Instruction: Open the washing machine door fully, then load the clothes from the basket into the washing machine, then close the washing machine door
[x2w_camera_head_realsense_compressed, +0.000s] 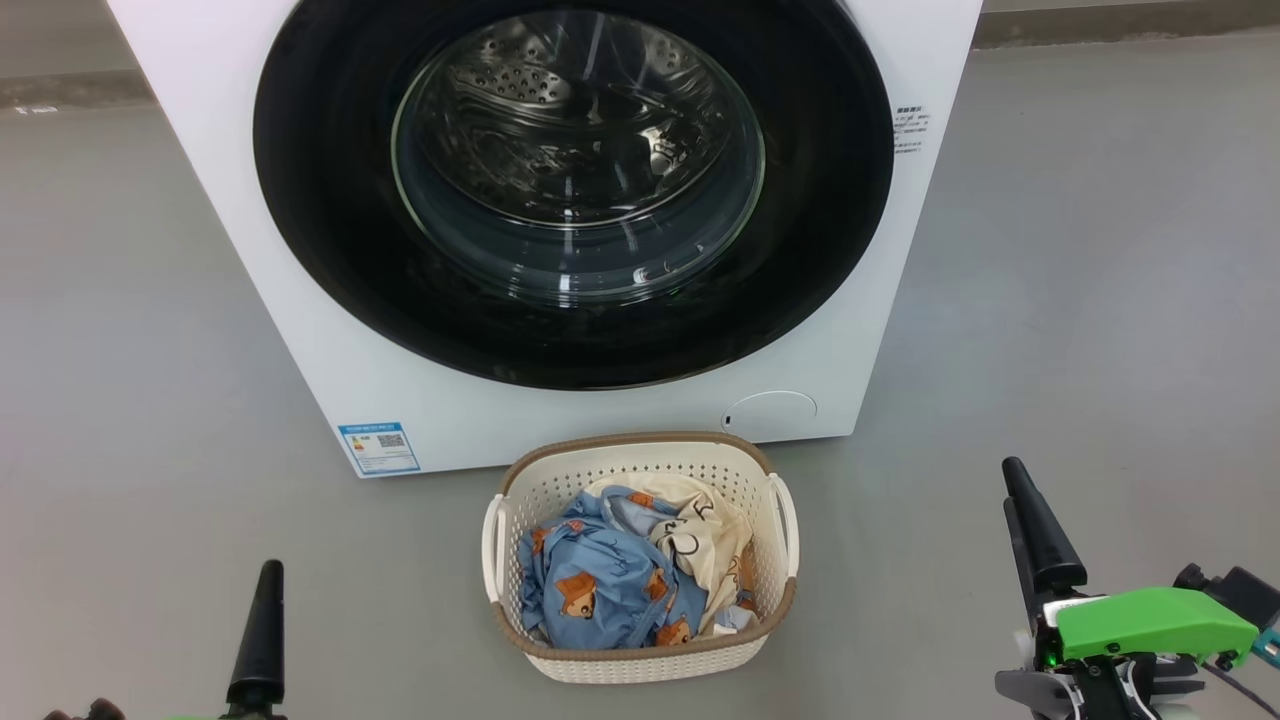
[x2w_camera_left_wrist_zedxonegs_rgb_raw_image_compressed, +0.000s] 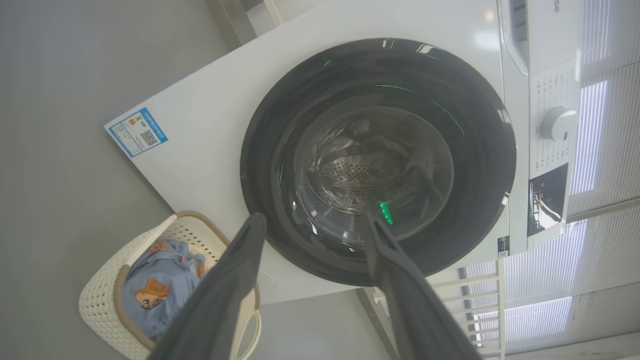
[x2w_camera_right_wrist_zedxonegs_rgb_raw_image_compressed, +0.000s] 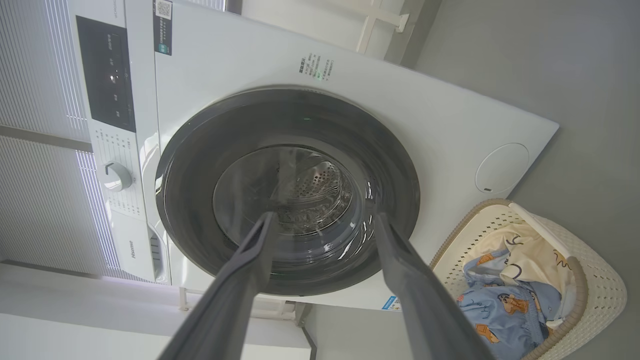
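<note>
The washing machine door (x2w_camera_head_realsense_compressed: 575, 170) sat shut, flush in the front of the washing machine (x2w_camera_head_realsense_compressed: 250, 250). The basket (x2w_camera_head_realsense_compressed: 640, 440) of clothes (x2w_camera_head_realsense_compressed: 610, 580) stood on the floor just before it. The left gripper (x2w_camera_left_wrist_zedxonegs_rgb_raw_image_compressed: 314, 217) and right gripper (x2w_camera_right_wrist_zedxonegs_rgb_raw_image_compressed: 325, 216) hung back, fingers spread, holding nothing. To my eye, opening wanted a finger hooked behind the black rim's free edge, then a pull round the hinge's arc. Which edge was free I couldn't tell.

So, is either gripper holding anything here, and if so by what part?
Nothing is held: the left gripper and the right gripper are both open and empty.
</note>
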